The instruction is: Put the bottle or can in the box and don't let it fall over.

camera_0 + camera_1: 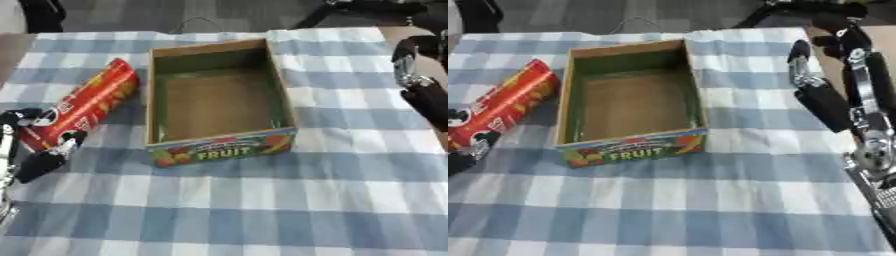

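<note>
Lying red cylindrical can (87, 102) w/ left hand (44, 150) fingers curled round it, rectangular cardboard box (282, 100) beside

Left eye view: looks obliquely forward and down from the robot's head, close over the blue-and-white checked tablecloth (262, 210).
Right eye view: same height and heading, set slightly rightward.
Shared: open cardboard fruit box (219, 150), red cylindrical can (87, 107), cloth.
Far edge: dark floor.
</note>
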`<state>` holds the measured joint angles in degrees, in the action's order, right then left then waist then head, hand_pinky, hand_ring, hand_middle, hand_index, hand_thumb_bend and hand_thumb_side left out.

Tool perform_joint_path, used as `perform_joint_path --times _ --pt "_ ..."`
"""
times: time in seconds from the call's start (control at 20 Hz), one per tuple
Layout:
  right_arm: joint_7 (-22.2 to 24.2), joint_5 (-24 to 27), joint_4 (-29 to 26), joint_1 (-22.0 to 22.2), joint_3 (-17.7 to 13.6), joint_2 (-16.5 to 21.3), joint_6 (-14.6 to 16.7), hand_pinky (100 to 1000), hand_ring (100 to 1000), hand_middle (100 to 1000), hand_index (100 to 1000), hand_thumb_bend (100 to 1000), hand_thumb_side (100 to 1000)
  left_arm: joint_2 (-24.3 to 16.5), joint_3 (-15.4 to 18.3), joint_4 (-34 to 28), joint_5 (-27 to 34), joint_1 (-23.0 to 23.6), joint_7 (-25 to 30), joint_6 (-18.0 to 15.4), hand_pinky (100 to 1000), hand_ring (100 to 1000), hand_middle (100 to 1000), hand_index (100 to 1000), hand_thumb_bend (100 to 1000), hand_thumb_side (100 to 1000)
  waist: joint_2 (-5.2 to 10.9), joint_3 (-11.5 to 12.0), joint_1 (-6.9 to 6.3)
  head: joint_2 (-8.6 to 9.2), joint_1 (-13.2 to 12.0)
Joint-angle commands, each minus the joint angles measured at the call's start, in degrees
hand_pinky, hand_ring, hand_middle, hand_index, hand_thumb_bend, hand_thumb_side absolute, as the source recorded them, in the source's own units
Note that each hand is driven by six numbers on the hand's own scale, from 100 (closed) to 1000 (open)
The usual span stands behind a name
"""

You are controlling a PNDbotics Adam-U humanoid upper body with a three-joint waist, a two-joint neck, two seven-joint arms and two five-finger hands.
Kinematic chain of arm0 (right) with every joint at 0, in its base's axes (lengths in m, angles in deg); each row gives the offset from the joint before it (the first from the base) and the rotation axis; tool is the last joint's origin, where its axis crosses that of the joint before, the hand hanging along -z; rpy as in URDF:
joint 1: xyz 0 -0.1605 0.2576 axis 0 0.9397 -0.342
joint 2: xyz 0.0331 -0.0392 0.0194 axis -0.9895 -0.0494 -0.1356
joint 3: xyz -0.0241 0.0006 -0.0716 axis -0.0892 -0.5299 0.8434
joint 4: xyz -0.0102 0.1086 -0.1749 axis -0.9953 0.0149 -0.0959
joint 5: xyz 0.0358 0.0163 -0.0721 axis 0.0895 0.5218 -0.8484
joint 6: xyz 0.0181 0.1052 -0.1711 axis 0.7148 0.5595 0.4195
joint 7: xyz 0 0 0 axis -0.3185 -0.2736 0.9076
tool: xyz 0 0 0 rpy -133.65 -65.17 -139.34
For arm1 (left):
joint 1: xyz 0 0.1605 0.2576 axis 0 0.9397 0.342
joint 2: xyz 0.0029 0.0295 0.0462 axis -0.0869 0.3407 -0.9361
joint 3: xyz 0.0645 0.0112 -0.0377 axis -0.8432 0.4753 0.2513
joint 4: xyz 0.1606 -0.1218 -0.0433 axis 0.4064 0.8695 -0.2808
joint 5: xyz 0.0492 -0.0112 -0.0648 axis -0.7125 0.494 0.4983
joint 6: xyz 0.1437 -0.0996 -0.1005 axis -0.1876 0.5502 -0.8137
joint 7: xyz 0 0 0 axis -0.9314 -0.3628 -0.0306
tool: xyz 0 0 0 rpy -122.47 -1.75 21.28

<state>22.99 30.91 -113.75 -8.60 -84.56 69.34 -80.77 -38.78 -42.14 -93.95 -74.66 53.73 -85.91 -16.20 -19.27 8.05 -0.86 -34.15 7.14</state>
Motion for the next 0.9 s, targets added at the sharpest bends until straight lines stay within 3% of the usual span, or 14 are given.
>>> perform_joint_path --times 0.05,0.6,0.9 --pt "-0.1 -0.3 -0.6 -0.6 -0.6 0.7 -0.1 860 835 910 873 100 687 -0.5 0.4 0.1 0.3 -1.0 -0.2 -0.4 620 563 650 770 629 458 0.06 -0.1 0.53 0.73 -0.2" --pt "0.1 -0.4 -0.6 -0.8 -0.6 0.6 -0.2 861 835 909 870 100 688 0.5 0.6 2.5 0.2 -1.9 -2.5 -0.6 545 485 568 724 606 368 -0.08 -0.6 0.67 1.4 -0.3" --pt "0.2 -0.4 -0.5 -0.9 -0.6 0.6 -0.1 862 835 909 870 100 689 1.0 0.7 4.2 -0.5 -2.3 -3.6 -0.7 550 493 592 733 611 354 -0.23 -0.7 0.67 1.39 -0.5"
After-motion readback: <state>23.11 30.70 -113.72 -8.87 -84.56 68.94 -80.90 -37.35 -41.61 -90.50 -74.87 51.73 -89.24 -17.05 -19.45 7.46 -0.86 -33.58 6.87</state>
